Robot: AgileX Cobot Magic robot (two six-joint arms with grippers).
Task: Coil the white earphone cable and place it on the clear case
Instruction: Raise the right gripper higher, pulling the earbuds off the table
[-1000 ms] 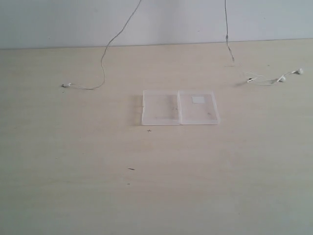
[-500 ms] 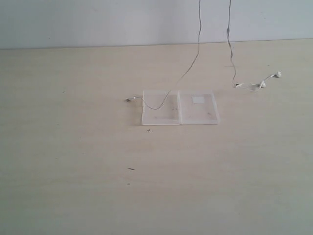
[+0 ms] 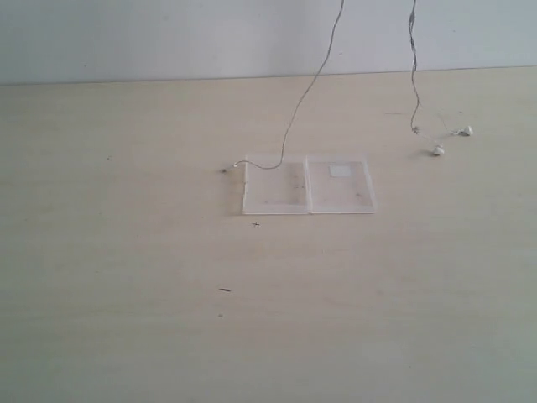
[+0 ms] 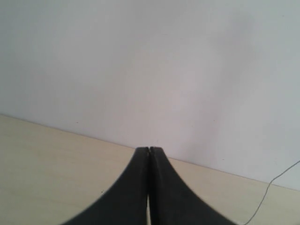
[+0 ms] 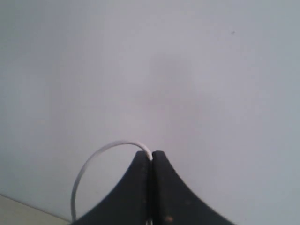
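Right pincer [image 5: 151, 154] is clenched, its two smooth black curved fingers [image 5: 164, 187] pressed flat together, and the white earphone cable [image 5: 93, 161] springs out of their tips in a thin rounded loop. Left pincer [image 4: 149, 150] is clenched too, with the same matte black fingers meeting in a fine seam. No wire is caught between them, though a hair-thin strand shows near it above the tabletop.

From the outside camera, we see the cable [image 3: 293, 116] hanging in two lines that leave the top of the view. One line slopes down to the clear case [image 3: 277, 201] and crosses the far edge of its left half. The small plug [image 3: 228, 170] lies on the table just beside that corner. The other line drops well to the right of the case and splits, with two small round earbuds [image 3: 437, 150] resting apart on the wood.

The case is flat, transparent plastic, two square halves lying open side by side. The right half bears a small white rectangular label [image 3: 340, 170].

The table [image 3: 252, 319] is pale wood-grain, matte, with a few tiny dark specks. A plain grey-white wall [image 3: 168, 38] meets its far edge. We find broad bare tabletop in front of the case and to either side.
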